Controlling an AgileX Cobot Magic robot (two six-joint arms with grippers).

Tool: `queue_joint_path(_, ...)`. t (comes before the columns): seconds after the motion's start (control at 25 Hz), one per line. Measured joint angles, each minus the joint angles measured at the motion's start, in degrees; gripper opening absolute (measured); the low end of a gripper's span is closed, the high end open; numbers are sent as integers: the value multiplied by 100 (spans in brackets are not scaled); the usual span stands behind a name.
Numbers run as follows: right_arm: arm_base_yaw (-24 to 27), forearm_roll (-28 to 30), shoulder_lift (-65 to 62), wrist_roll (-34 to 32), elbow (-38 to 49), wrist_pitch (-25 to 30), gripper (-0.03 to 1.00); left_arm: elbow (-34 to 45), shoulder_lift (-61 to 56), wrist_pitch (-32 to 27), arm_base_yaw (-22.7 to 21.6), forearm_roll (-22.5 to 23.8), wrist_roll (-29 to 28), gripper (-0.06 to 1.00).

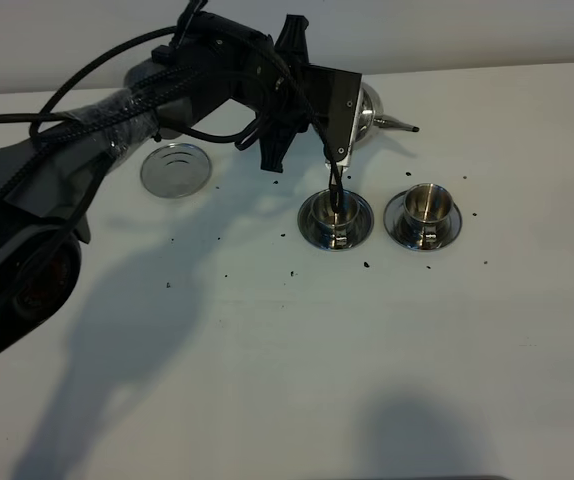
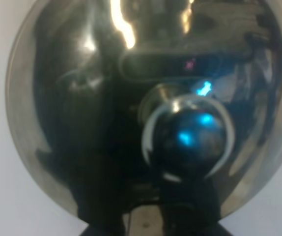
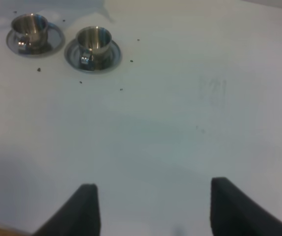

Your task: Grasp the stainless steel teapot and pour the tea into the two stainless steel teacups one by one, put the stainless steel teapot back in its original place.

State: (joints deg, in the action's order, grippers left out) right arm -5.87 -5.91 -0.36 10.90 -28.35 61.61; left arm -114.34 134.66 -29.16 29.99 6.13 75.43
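Two pours and the put-back remain, I judge | my left gripper (image 1: 345,118) pinches the teapot (image 1: 369,104), aloft at 12 o'clock of the left teacup (image 1: 336,215), spout toward 3 | right teacup (image 1: 423,213) beside | empty saucer (image 1: 175,168) at 10 o'clock | my right gripper (image 3: 151,206) spread

I log the teapot (image 2: 82,113) as mirror-polished steel, smooth enough to throw sharp reflections. Its lid knob (image 2: 190,137) is just as glossy. The cups (image 1: 429,200) and the saucers (image 1: 312,228) under them show the same bright polished metal. The bare saucer (image 1: 175,170) looks finely ringed. I see the table (image 1: 367,350) as smooth matt white. The arm casing (image 1: 222,50) is matt black and its cable sleeve (image 1: 117,115) is woven braid. The right gripper (image 3: 151,196) has matt black fingers (image 3: 84,209).
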Motion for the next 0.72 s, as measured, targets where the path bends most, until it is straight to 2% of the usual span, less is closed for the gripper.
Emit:
queue_joint_path(0.16, 0, 0, 0, 0, 0, 0, 48, 0, 30, 110, 40, 208, 142, 22)
queue_joint_path(0.72, 0, 0, 0, 0, 0, 0, 48, 0, 95, 264, 126, 226, 713, 22)
